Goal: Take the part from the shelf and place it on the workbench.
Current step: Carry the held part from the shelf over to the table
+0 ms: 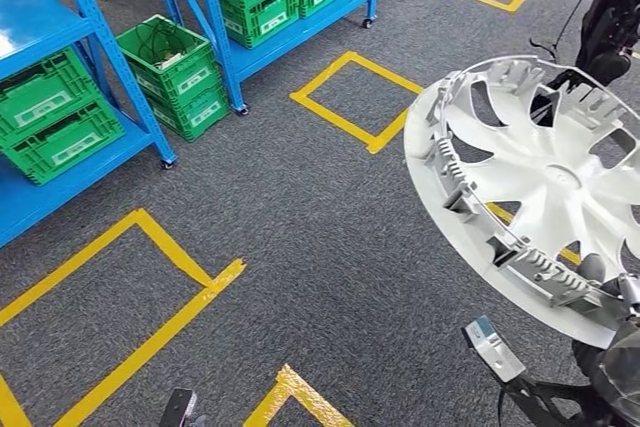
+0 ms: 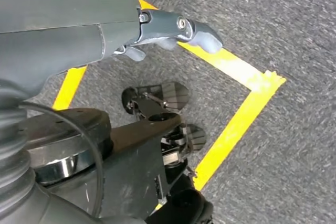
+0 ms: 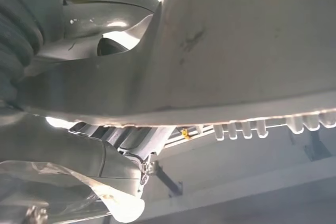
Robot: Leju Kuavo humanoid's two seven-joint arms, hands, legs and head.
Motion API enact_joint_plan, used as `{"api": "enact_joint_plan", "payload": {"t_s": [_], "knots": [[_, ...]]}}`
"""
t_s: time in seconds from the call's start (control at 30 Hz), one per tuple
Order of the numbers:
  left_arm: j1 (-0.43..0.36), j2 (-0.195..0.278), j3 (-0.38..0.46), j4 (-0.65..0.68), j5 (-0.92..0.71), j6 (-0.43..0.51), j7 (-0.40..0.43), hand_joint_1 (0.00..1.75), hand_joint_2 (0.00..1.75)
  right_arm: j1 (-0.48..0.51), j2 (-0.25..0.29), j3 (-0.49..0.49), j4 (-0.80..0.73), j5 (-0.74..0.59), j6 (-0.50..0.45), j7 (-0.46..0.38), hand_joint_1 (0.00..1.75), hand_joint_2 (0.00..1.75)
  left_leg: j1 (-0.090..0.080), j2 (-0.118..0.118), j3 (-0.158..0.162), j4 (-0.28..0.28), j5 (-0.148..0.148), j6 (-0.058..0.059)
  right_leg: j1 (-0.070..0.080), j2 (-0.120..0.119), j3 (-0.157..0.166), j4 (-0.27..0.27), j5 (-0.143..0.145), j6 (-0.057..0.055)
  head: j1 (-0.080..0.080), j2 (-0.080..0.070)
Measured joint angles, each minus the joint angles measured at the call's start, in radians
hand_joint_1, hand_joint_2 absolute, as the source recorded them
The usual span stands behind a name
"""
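Observation:
The part is a white plastic wheel cover (image 1: 543, 182) with curved spokes and clips round its rim. It hangs tilted in the air at the right of the head view, inner side up. My right hand (image 1: 607, 297) grips its near rim from below, with one dark finger over the edge. In the right wrist view the wheel cover (image 3: 238, 51) lies close across the camera, and the right hand (image 3: 79, 156) with its grey thumb sits under it. My left hand (image 2: 130, 30) hangs over the carpet with its fingers stretched out and holds nothing.
Blue metal shelves (image 1: 90, 27) stand at the back left, carrying green crates (image 1: 56, 112); another green crate (image 1: 173, 72) sits on the floor between them. Yellow tape squares (image 1: 355, 97) mark the grey carpet. A dark machine (image 1: 607, 17) stands at the far right.

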Motion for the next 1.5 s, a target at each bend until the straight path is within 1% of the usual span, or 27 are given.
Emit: {"api": "enact_joint_plan", "payload": {"t_s": [0.07,0.13,0.17,0.23,0.27,0.3,0.37,0.43,0.53,0.6,0.67,0.7,0.73,0.77,0.8,0.83,0.9,0.97,1.03,1.1,1.17,1.23,1.27,1.3,1.37,1.43,1.5], "knots": [[-0.002,-0.001,0.004,0.000,-0.001,0.000,0.002,0.00,1.75,0.001,0.000,-0.004,0.008,0.000,0.000,-0.010,1.75,1.75,0.003,0.021,0.002,-0.012,0.008,0.005,0.000,-0.023,-0.016,0.015,-0.011,0.010,0.002,0.000],[-0.003,-0.002,0.007,0.000,-0.006,-0.001,0.005,0.00,1.75,-0.002,0.000,-0.004,0.015,0.000,0.000,-0.017,1.75,1.75,0.005,0.045,0.004,-0.021,0.014,0.009,0.001,-0.079,-0.057,0.095,-0.060,0.019,0.007,0.000],[-0.002,-0.002,0.008,0.000,-0.008,-0.001,0.007,0.00,1.75,-0.005,0.000,-0.004,0.018,0.000,0.000,-0.019,1.75,1.75,0.005,0.057,0.004,-0.021,0.015,0.010,0.001,-0.100,-0.088,0.162,-0.093,0.024,0.010,0.000],[0.000,-0.002,0.008,0.000,-0.013,-0.001,0.013,0.00,1.75,-0.005,0.000,-0.005,0.025,0.000,0.000,-0.027,1.75,1.75,0.004,0.083,0.003,-0.020,0.014,0.010,0.000,-0.113,-0.135,0.266,-0.128,0.031,0.011,0.000],[0.000,-0.002,0.008,0.000,-0.016,-0.001,0.016,0.00,1.75,-0.003,0.000,-0.005,0.028,0.000,0.000,-0.032,1.75,1.75,0.004,0.097,0.003,-0.020,0.013,0.010,-0.001,-0.116,-0.136,0.273,-0.120,0.032,0.011,0.000],[-0.001,-0.002,0.008,0.000,-0.018,-0.001,0.018,0.00,1.75,-0.002,0.001,-0.006,0.030,0.000,0.000,-0.036,1.75,1.75,0.004,0.108,0.004,-0.020,0.011,0.008,-0.002,-0.123,-0.113,0.232,-0.094,0.033,0.011,0.000],[-0.003,-0.002,0.008,0.000,-0.023,-0.001,0.020,0.00,1.75,-0.002,0.002,-0.007,0.032,0.000,0.000,-0.045,1.75,1.75,0.001,0.128,0.007,-0.017,0.006,0.001,0.001,-0.160,-0.033,0.091,-0.038,0.031,0.011,0.000],[-0.004,-0.002,0.008,0.000,-0.026,-0.001,0.021,0.00,1.75,-0.002,0.002,-0.008,0.032,0.000,0.000,-0.049,1.75,1.75,-0.007,0.142,0.009,-0.012,0.000,-0.008,0.004,-0.186,0.015,0.008,-0.020,0.019,0.011,0.000],[-0.005,-0.001,0.008,0.000,-0.027,-0.001,0.021,0.00,1.75,-0.001,0.004,-0.012,0.033,0.000,0.000,-0.049,1.75,1.75,-0.009,0.158,0.012,-0.007,-0.007,-0.018,0.004,-0.164,0.015,0.002,-0.020,-0.003,0.010,0.000],[-0.007,-0.001,0.009,0.000,-0.027,-0.001,0.022,0.00,1.75,-0.001,0.007,-0.015,0.034,0.000,0.000,-0.051,1.75,1.75,-0.003,0.123,-0.001,0.033,-0.041,-0.026,0.002,-0.144,0.013,0.000,-0.016,-0.016,0.009,0.000],[-0.005,-0.001,0.008,0.000,-0.027,-0.001,0.022,0.00,1.75,-0.002,0.011,-0.016,0.034,0.000,0.000,-0.052,1.75,1.75,0.000,0.078,-0.050,0.155,-0.109,-0.030,0.002,-0.123,0.012,0.000,-0.013,-0.024,0.007,0.000],[-0.003,-0.001,0.008,0.000,-0.027,-0.001,0.022,0.00,1.75,-0.002,0.012,-0.016,0.035,0.000,0.000,-0.052,1.75,1.75,0.000,0.070,-0.082,0.225,-0.139,-0.030,0.004,-0.110,0.011,0.000,-0.013,-0.027,0.007,0.000],[-0.001,-0.001,0.008,0.000,-0.027,0.000,0.023,0.00,1.75,-0.002,0.013,-0.017,0.035,0.000,0.000,-0.053,1.75,1.75,0.000,0.067,-0.105,0.276,-0.152,-0.029,0.005,-0.096,0.011,0.000,-0.012,-0.028,0.007,0.000],[0.000,-0.001,0.009,0.000,-0.027,0.000,0.023,0.00,1.75,-0.001,0.013,-0.018,0.036,0.000,0.000,-0.054,1.75,1.75,0.000,0.066,-0.114,0.291,-0.145,-0.026,0.007,-0.082,0.010,0.001,-0.011,-0.029,0.007,0.000],[0.000,-0.001,0.009,0.000,-0.027,0.000,0.023,0.00,1.75,-0.001,0.013,-0.019,0.037,0.000,0.000,-0.055,1.75,1.75,-0.001,0.062,-0.105,0.265,-0.118,-0.022,0.009,-0.069,0.011,0.002,-0.011,-0.029,0.007,0.000],[0.000,-0.001,0.009,0.000,-0.028,0.000,0.023,0.00,1.75,0.000,0.015,-0.020,0.037,0.000,0.000,-0.058,1.75,1.75,-0.001,0.053,-0.080,0.205,-0.077,-0.016,0.010,-0.055,0.012,0.002,-0.011,-0.029,0.007,0.000],[0.000,-0.001,0.009,0.000,-0.030,0.000,0.026,0.00,1.75,-0.001,0.021,-0.022,0.037,0.000,0.000,-0.066,1.75,1.75,0.000,0.006,-0.024,0.074,-0.015,-0.003,0.010,-0.031,0.011,0.004,-0.009,-0.026,0.008,0.000],[0.000,-0.001,0.008,0.000,-0.033,0.000,0.031,0.00,1.75,-0.001,0.027,-0.024,0.037,0.000,0.000,-0.074,1.75,1.75,-0.001,-0.024,0.001,0.012,-0.004,0.002,0.006,-0.009,0.002,0.006,-0.004,-0.017,0.006,0.000],[0.000,-0.003,0.008,0.000,-0.036,0.000,0.035,0.00,1.75,0.001,0.031,-0.026,0.037,0.000,0.000,-0.079,1.75,1.75,0.000,-0.008,0.003,-0.003,-0.003,0.002,0.002,0.009,-0.010,0.005,0.002,-0.004,0.004,0.000],[-0.001,-0.005,0.009,0.000,-0.037,0.000,0.035,0.00,1.75,0.004,0.033,-0.028,0.037,0.000,0.000,-0.082,1.75,1.75,0.004,0.016,0.006,-0.017,0.007,0.008,0.004,-0.022,-0.030,0.031,-0.017,0.005,0.007,0.000],[-0.001,-0.007,0.009,0.000,-0.038,0.000,0.035,0.00,1.75,0.003,0.033,-0.029,0.036,0.000,0.000,-0.083,1.75,1.75,0.004,0.044,0.008,-0.025,0.011,0.012,0.005,-0.083,-0.081,0.134,-0.075,0.015,0.013,0.000],[0.002,-0.008,0.009,0.000,-0.038,0.000,0.035,0.00,1.75,0.000,0.033,-0.029,0.037,0.000,0.000,-0.083,1.75,1.75,0.002,0.073,0.008,-0.024,0.010,0.013,0.001,-0.109,-0.137,0.254,-0.123,0.025,0.015,0.000],[0.003,-0.008,0.009,0.000,-0.038,0.000,0.035,0.00,1.75,0.001,0.033,-0.029,0.037,0.000,0.000,-0.083,1.75,1.75,0.002,0.086,0.008,-0.024,0.009,0.013,-0.002,-0.114,-0.145,0.276,-0.123,0.029,0.015,0.000],[0.002,-0.009,0.009,0.000,-0.038,0.000,0.035,0.00,1.75,0.002,0.033,-0.030,0.037,0.000,0.000,-0.083,1.75,1.75,0.002,0.099,0.009,-0.023,0.008,0.011,-0.005,-0.118,-0.133,0.257,-0.106,0.032,0.015,0.000],[0.000,-0.010,0.009,0.000,-0.038,0.000,0.035,0.00,1.75,0.002,0.033,-0.031,0.037,0.000,0.000,-0.083,1.75,1.75,0.002,0.120,0.012,-0.021,0.002,0.004,-0.009,-0.147,-0.059,0.125,-0.048,0.036,0.015,0.000],[0.000,-0.010,0.009,0.000,-0.038,0.000,0.035,0.00,1.75,0.000,0.034,-0.031,0.037,0.000,0.000,-0.083,1.75,1.75,-0.002,0.136,0.014,-0.013,-0.005,-0.007,-0.005,-0.174,0.003,0.018,-0.020,0.027,0.014,0.000],[-0.001,-0.010,0.009,0.000,-0.038,0.000,0.036,0.00,1.75,0.001,0.035,-0.031,0.036,0.000,0.000,-0.083,1.75,1.75,-0.005,0.150,0.015,-0.010,-0.008,-0.016,0.001,-0.168,0.013,0.003,-0.021,0.011,0.013,0.000]]}}
